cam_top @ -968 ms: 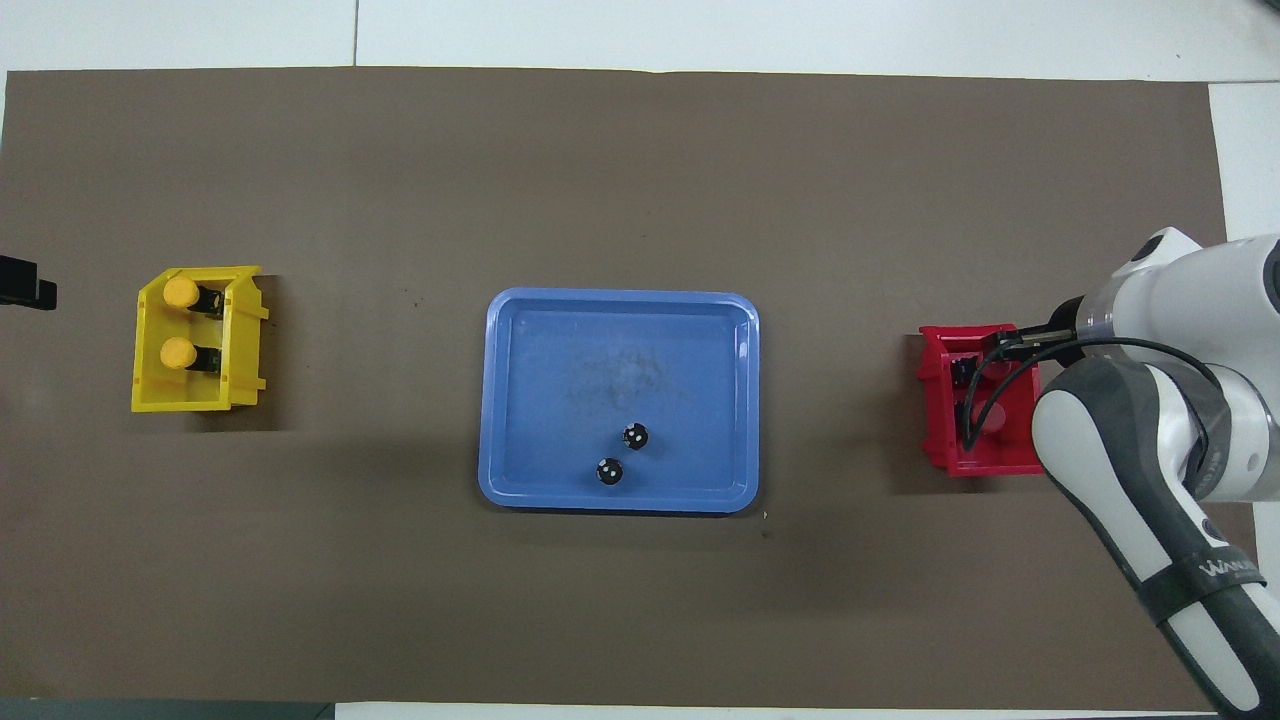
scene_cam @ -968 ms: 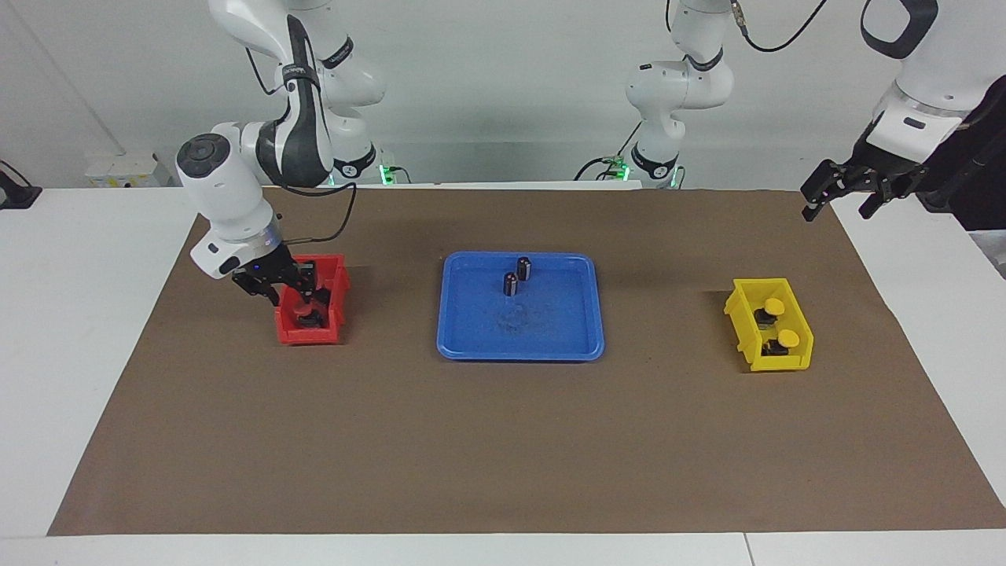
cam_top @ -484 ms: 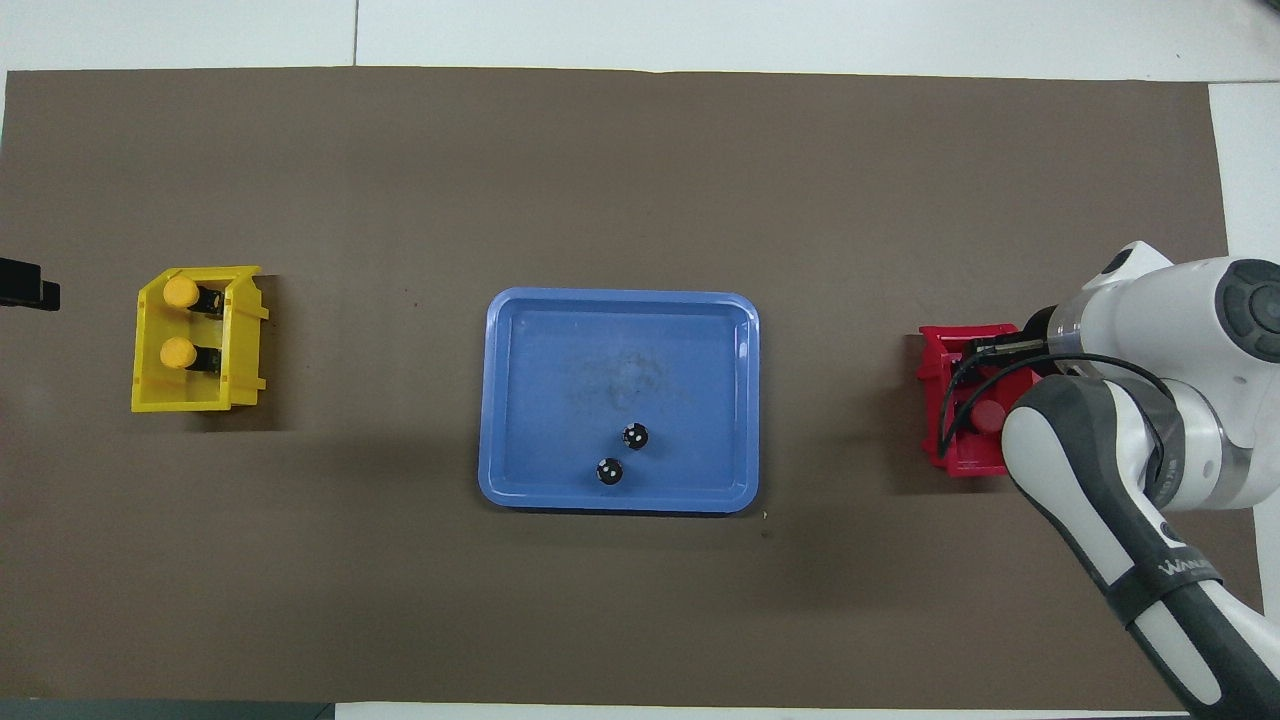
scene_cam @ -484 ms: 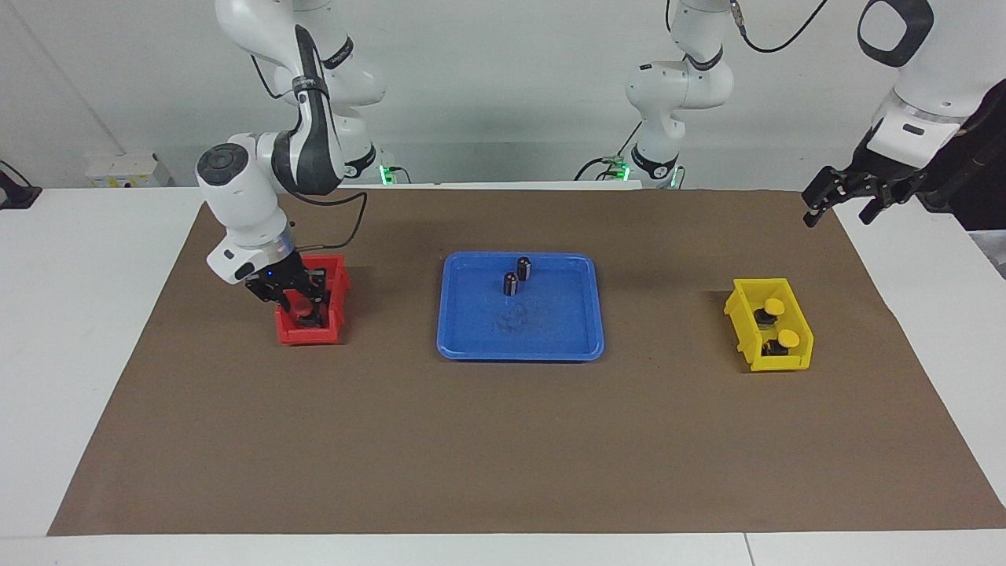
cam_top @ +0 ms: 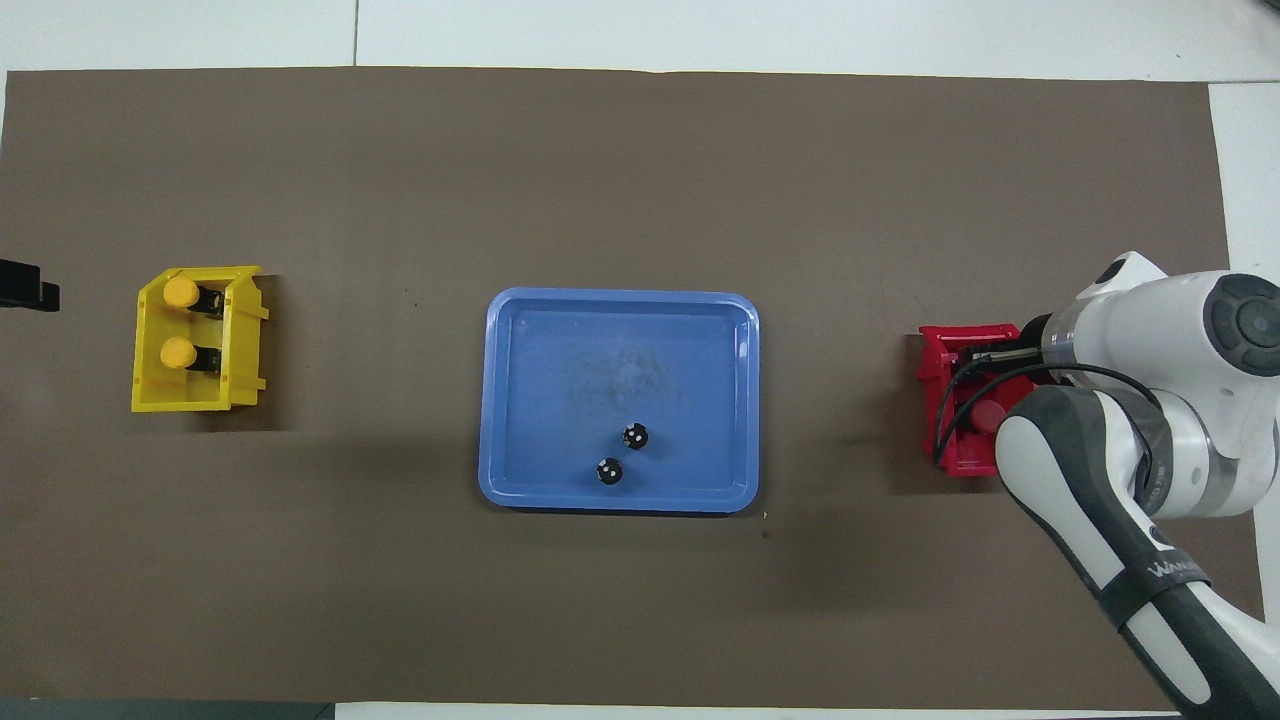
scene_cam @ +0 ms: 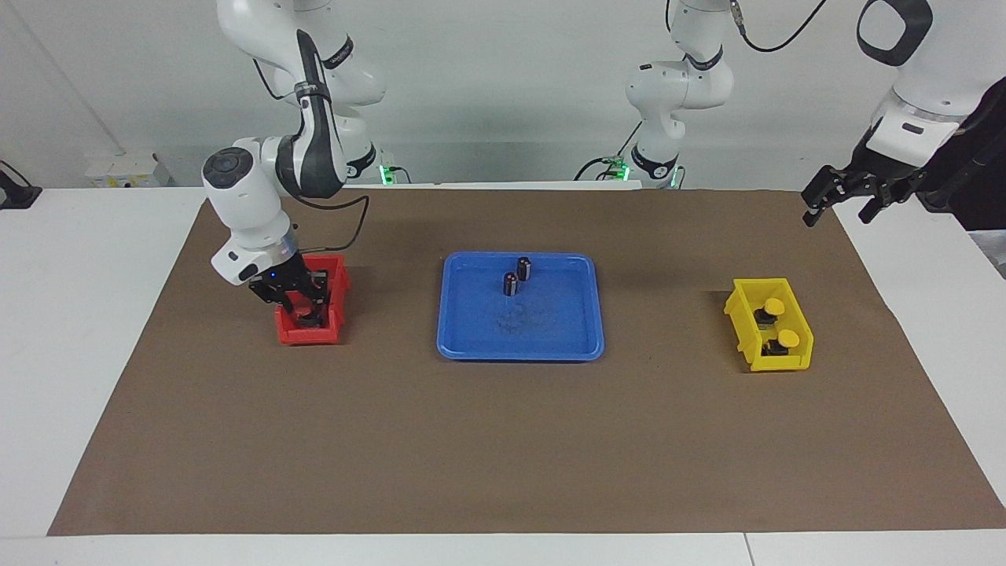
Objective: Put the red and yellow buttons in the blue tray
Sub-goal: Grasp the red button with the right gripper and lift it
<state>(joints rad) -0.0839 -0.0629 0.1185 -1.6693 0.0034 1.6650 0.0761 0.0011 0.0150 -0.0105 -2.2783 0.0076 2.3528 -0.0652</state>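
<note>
The blue tray [scene_cam: 550, 338] [cam_top: 560, 350] lies mid-table. Two yellow buttons [scene_cam: 774, 305] [cam_top: 180, 291] lie in a small yellow bin [scene_cam: 786, 363] toward the left arm's end. A small red bin [scene_cam: 310, 336] [cam_top: 935, 350] sits toward the right arm's end. My right gripper [scene_cam: 305, 305] reaches down into it. One red button's cap [cam_top: 988, 415] shows in the bin beside the arm. Whether the gripper holds a button is hidden by the hand. My left gripper [scene_cam: 839, 206] hangs open in the air over the mat's edge at its own end, waiting.
Two dark capless cylinders [scene_cam: 524, 268] [cam_top: 634, 436] stand in the blue tray on the side nearer the robots. A brown mat [cam_top: 640, 180] covers the table. The right arm's forearm [cam_top: 1100, 500] hides part of the red bin from above.
The right arm's wrist has shifted a little toward the tray and turned while staying in the red bin. The visible red cap and the left gripper have stayed in place.
</note>
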